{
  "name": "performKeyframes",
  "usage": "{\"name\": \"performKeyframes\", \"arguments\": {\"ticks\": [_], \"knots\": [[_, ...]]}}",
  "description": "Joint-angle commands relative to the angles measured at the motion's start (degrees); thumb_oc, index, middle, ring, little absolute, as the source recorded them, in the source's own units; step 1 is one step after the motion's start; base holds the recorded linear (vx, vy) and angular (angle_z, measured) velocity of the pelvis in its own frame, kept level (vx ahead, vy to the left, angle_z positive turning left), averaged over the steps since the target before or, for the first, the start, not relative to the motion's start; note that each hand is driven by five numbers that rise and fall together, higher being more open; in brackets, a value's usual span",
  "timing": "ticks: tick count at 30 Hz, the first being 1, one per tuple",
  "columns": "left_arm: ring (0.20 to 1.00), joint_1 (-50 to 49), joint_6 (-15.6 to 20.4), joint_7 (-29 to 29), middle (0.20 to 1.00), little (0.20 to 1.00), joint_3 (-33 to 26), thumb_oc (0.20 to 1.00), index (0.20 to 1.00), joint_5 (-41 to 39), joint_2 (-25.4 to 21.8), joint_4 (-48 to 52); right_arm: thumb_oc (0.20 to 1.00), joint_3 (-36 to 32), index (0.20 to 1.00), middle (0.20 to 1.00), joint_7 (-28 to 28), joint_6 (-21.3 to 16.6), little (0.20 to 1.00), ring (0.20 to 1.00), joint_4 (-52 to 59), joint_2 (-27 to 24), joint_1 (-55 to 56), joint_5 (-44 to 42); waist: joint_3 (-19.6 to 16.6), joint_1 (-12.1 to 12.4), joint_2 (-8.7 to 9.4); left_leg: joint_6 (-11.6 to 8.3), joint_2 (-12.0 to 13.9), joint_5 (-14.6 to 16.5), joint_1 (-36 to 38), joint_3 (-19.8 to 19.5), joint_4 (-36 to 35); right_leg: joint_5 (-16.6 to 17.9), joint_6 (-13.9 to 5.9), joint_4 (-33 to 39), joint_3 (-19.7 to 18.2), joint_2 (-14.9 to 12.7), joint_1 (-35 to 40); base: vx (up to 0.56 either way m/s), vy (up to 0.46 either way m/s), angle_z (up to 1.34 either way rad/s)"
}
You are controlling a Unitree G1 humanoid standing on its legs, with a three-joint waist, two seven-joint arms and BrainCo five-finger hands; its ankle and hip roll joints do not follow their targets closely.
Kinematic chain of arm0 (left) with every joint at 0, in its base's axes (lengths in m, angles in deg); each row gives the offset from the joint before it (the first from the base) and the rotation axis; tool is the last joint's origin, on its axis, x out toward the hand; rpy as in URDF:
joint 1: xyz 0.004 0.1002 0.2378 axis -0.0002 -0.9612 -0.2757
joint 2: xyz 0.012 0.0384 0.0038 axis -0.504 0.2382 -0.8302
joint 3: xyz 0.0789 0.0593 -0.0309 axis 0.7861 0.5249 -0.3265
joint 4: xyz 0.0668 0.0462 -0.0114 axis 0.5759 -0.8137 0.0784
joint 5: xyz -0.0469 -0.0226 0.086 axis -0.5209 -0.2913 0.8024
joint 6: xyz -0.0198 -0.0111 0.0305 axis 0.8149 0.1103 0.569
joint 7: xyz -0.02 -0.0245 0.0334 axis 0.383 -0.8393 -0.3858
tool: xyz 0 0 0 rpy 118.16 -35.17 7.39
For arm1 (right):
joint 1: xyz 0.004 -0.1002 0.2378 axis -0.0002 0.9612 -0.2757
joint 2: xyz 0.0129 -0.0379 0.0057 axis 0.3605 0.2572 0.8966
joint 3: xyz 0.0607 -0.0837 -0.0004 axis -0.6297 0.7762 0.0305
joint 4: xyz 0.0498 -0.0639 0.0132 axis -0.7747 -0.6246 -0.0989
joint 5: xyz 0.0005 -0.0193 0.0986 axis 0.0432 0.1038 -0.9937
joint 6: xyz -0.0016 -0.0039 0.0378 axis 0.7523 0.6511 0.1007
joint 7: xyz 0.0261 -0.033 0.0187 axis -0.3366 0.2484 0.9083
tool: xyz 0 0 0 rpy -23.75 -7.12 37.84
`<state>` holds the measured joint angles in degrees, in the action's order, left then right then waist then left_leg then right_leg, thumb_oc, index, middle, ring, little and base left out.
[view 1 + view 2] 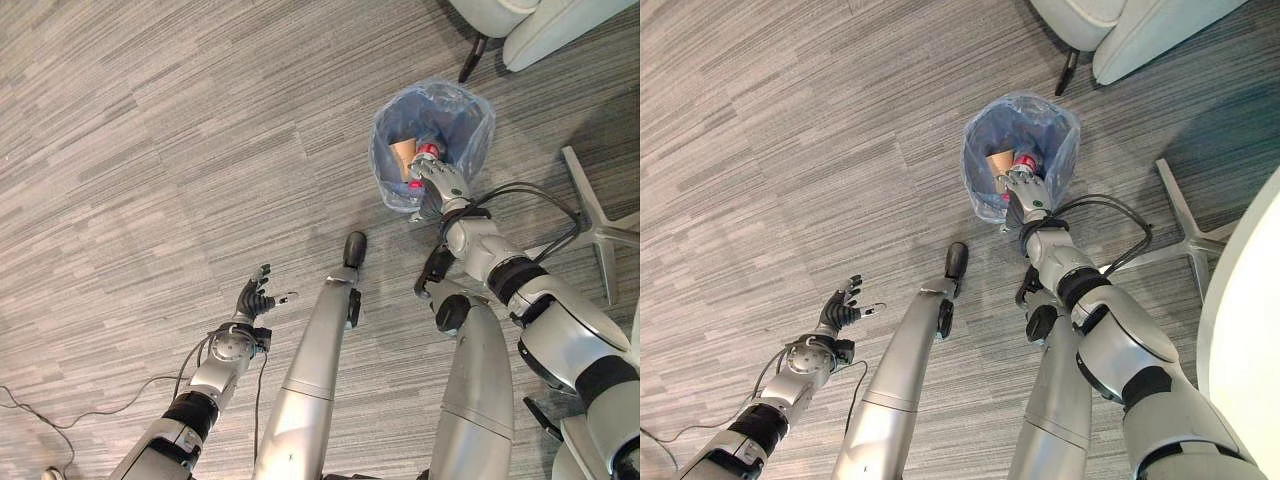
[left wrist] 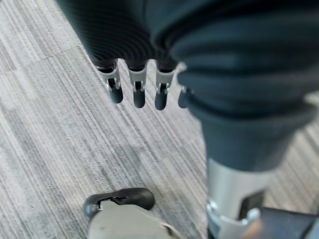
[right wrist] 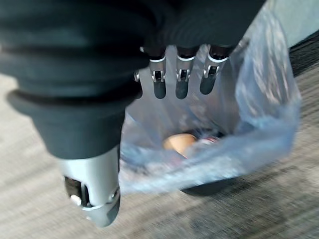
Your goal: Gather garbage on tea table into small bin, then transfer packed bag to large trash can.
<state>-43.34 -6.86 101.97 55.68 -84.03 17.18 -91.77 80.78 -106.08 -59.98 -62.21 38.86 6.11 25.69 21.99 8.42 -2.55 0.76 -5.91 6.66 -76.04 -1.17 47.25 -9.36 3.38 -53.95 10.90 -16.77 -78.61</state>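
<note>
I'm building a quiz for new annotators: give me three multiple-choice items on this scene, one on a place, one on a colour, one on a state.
1. Where is the right hand?
A. at the small bin's near rim
B. on the chair base
C. flat on the carpet

2. What colour is the bag lining the bin?
A. black
B. translucent blue
C. yellow

3. How is the left hand?
A. clutching a cup
B. pinching the bag
C. open, holding nothing

Answers: 1 A, it overlaps the rim in both eye views; 2 B, the liner looks bluish and see-through; 3 C, its fingers spread over bare carpet.

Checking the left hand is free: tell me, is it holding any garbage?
No, the left hand hangs open above bare carpet, fingers spread, nothing in them.
</note>
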Motion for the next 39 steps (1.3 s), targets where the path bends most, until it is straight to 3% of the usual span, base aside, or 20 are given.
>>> {"name": "performKeyframes", "arguments": {"ticks": [1,2,3,4,5,12,16,20,28,29,31,33,35,36,39], "knots": [[1.000,-1.91,1.34,1.04,1.000,1.000,-0.93,1.000,1.000,-0.55,-2.08,0.94,1.000,1.22,1.000,1.000,0.15,0.36,1.000,1.000,1.00,-0.44,-1.87,0.93,2.98,0.80,-1.72,0.45,-1.64,1.82,1.30,0.26,-2.93,-7.86,-3.09,-0.33,-2.48,0.81,3.07,0.00,-0.020,0.05],[1.000,-1.72,1.40,1.10,1.000,1.000,-0.82,1.000,1.000,-0.50,-2.00,0.84,1.000,1.24,1.000,1.000,0.23,0.36,1.000,1.000,0.43,0.03,-1.65,0.79,3.05,0.82,-1.74,0.46,-1.61,1.85,1.33,0.26,-2.85,-7.89,-3.04,-0.45,-2.66,0.90,3.00,0.00,0.000,0.00],[1.000,-1.47,1.42,1.11,1.000,1.000,-0.50,1.000,1.000,-0.37,-1.67,0.71,0.473,1.18,0.473,0.473,0.49,0.28,0.473,0.473,-0.05,0.31,-0.97,0.59,3.05,0.74,-1.78,0.51,-1.64,1.86,1.15,0.48,-2.53,-7.73,-3.03,-0.88,-2.73,0.97,2.73,0.00,0.000,0.00],[1.000,-1.47,1.43,1.12,1.000,1.000,-0.49,1.000,1.000,-0.37,-1.67,0.70,0.473,1.17,0.473,0.473,0.48,0.28,0.473,0.473,-0.06,0.31,-0.97,0.58,3.04,0.75,-1.77,0.51,-1.64,1.86,1.14,0.49,-2.53,-7.73,-3.04,-0.89,-2.74,0.97,2.71,0.00,0.000,0.00],[1.000,-1.38,1.36,1.14,1.000,1.000,-0.41,1.000,1.000,-0.17,-1.60,0.74,0.200,0.94,0.200,0.200,0.57,0.21,0.200,0.200,0.37,0.29,-0.64,0.24,2.99,0.68,-1.71,0.50,-1.53,1.81,1.40,0.55,-2.84,-7.63,-3.08,-0.75,-2.70,1.12,2.88,0.00,0.000,0.00],[1.000,-0.98,0.80,0.77,1.000,1.000,-1.45,1.000,1.000,0.19,-0.29,0.55,0.200,-3.15,0.200,0.200,-0.04,-0.85,0.200,0.200,6.38,-1.38,2.45,-3.27,2.51,-0.12,-1.30,0.57,-0.66,1.38,4.52,0.81,-5.10,-6.31,-3.53,1.84,-2.19,2.83,6.05,-0.05,-0.034,-0.08],[1.000,-1.11,0.28,0.69,1.000,1.000,-2.80,1.000,1.000,-0.14,0.36,0.02,0.200,-5.84,0.200,0.200,-0.72,-1.46,0.200,0.200,13.00,-1.72,3.66,-4.69,2.18,-0.52,-0.55,0.09,0.61,0.64,9.89,0.31,-9.73,-5.15,-4.52,6.10,-0.46,4.14,11.37,-0.07,-0.076,-0.08],[1.000,-3.32,-0.71,0.07,1.000,1.000,-5.80,1.000,1.000,0.36,1.08,-0.57,0.200,-15.49,0.200,0.200,0.58,-5.35,0.200,0.200,29.93,1.89,14.52,-14.93,0.96,-1.88,1.14,-0.68,1.74,-0.32,23.57,-0.69,-18.46,-2.61,-5.87,15.41,1.69,5.71,24.59,-0.05,-0.103,0.00],[1.000,-8.02,-1.20,-0.88,1.000,1.000,-9.33,1.000,1.000,-0.36,1.60,0.60,0.200,-21.79,0.200,0.200,5.01,-9.92,0.200,0.200,47.50,4.55,26.52,-24.74,0.06,-3.05,2.45,-1.37,2.63,-1.20,40.43,-0.93,-27.39,0.13,-6.88,26.05,3.26,6.81,41.33,0.03,-0.031,-0.06],[1.000,-10.64,-1.31,-1.35,1.000,1.000,-10.71,1.000,1.000,-0.68,1.84,1.79,0.200,-23.46,0.200,0.200,7.02,-11.56,0.200,0.200,52.87,6.28,30.81,-28.93,-0.96,-3.45,2.76,-1.21,2.84,-3.34,46.06,-0.39,-31.29,2.84,-6.85,31.09,4.01,7.32,47.28,0.00,0.026,-0.10],[1.000,-10.68,-1.32,-1.35,1.000,1.000,-10.70,1.000,1.000,-0.68,1.84,1.82,0.200,-23.46,0.200,0.200,7.03,-11.54,0.200,0.200,52.91,6.27,30.86,-28.93,-0.79,-3.45,2.73,-1.22,2.86,-3.39,46.34,-0.41,-31.43,2.89,-6.85,31.23,4.04,7.35,47.57,0.03,0.010,-0.10],[1.000,-15.08,-1.41,-2.23,1.000,1.000,-12.43,1.000,1.000,-0.94,2.02,3.93,0.200,-24.85,0.200,0.200,9.98,-12.78,0.200,0.200,59.03,6.70,35.33,-32.37,-3.02,-3.95,3.36,-1.32,3.19,-3.83,54.06,0.10,-35.91,4.34,-7.67,37.09,4.11,8.17,55.91,0.10,0.007,-0.10],[1.000,-16.24,-1.41,-2.43,1.000,1.000,-12.71,1.000,1.000,-0.85,2.10,4.67,0.200,-25.09,0.200,0.200,10.67,-12.83,0.200,0.200,60.63,6.51,36.22,-33.03,-3.66,-4.04,3.57,-1.47,3.42,-4.13,56.29,0.25,-37.60,4.81,-7.99,39.04,4.03,8.43,58.29,0.07,0.022,-0.12],[1.000,-18.75,-1.68,-3.33,1.000,1.000,-13.97,1.000,1.000,-0.34,1.95,5.58,0.200,-25.49,0.200,0.200,13.15,-13.02,0.200,0.200,63.55,6.14,38.59,-34.26,-6.09,-4.31,4.12,-1.55,3.89,-4.52,60.55,0.96,-40.63,5.61,-8.70,42.70,3.94,9.10,62.74,0.07,0.026,-0.21],[1.000,-20.40,-1.90,-4.07,1.000,1.000,-14.62,1.000,1.000,0.02,1.94,6.55,0.200,-26.01,0.200,0.200,14.19,-12.77,0.200,0.200,65.19,5.16,39.62,-34.10,-7.83,-4.51,4.27,-1.56,3.99,-4.72,63.32,1.30,-42.51,6.24,-9.09,45.44,4.03,9.43,65.75,0.07,0.058,-0.11]]}}
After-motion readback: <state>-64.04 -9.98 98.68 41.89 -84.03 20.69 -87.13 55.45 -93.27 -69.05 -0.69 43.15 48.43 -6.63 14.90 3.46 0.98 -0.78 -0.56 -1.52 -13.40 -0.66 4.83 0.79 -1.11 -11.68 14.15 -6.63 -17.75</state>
